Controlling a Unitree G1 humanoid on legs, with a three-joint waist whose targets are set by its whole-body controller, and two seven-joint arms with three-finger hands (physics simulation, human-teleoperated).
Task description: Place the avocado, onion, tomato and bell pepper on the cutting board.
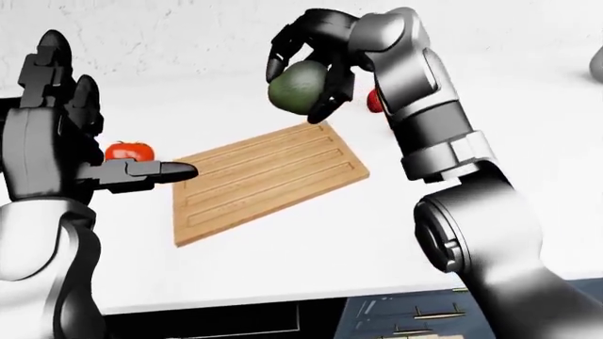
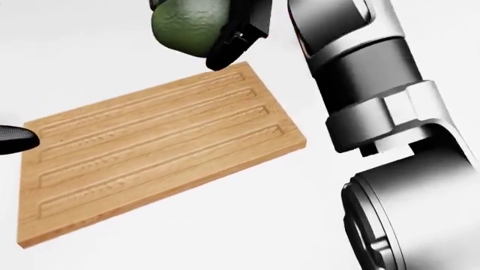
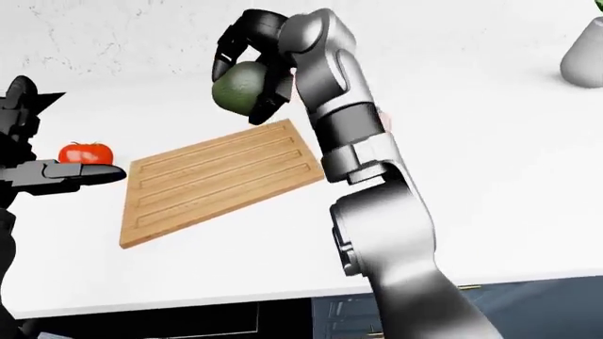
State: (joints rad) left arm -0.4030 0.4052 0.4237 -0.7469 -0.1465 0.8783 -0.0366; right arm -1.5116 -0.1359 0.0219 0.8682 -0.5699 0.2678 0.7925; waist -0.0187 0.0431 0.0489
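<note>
Gripping the avocado (image 1: 297,86), the right hand's fingers (image 1: 331,99) hang above the cutting board (image 1: 268,180) at its 1 o'clock corner; left hand (image 1: 56,152) spread, empty.

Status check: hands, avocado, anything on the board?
Right hand shut on dark green avocado, held above wooden cutting board. Left hand open, empty. Board bare; red tomato on counter beside it.
</note>
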